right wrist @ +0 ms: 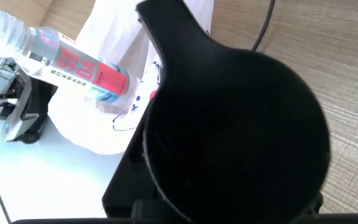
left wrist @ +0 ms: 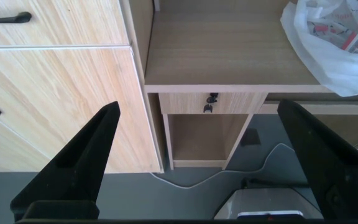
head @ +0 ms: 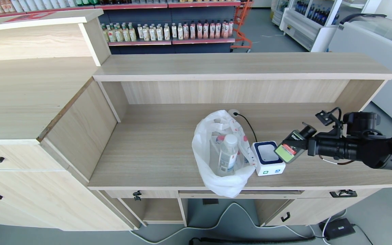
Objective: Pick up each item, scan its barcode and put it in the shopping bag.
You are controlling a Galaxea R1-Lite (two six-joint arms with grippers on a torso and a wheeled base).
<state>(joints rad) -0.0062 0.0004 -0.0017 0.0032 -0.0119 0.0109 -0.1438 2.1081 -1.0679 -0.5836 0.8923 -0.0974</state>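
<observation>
A white shopping bag (head: pixel 216 177) stands on the counter (head: pixel 155 149) with a clear bottle (head: pixel 228 151) upright inside it. Just right of the bag sits a white scanner (head: pixel 267 158) with a dark blue top. My right gripper (head: pixel 299 141) is shut on a dark pack with a green and red label (head: pixel 288 149), held tilted just above the scanner's right edge. In the right wrist view a black rounded mass (right wrist: pixel 235 130) sits close to the lens, with the bottle (right wrist: pixel 73 68) and bag (right wrist: pixel 104 130) behind it. My left gripper (left wrist: pixel 197 165) hangs open below the counter's front edge, holding nothing.
A raised ledge (head: pixel 243 66) runs along the counter's back. A black cable (head: pixel 248 126) leads from a round socket (head: pixel 233 111) to the scanner. A tall cabinet (head: pixel 29 102) flanks the left. Drawers and an open niche (left wrist: pixel 201 140) lie under the counter.
</observation>
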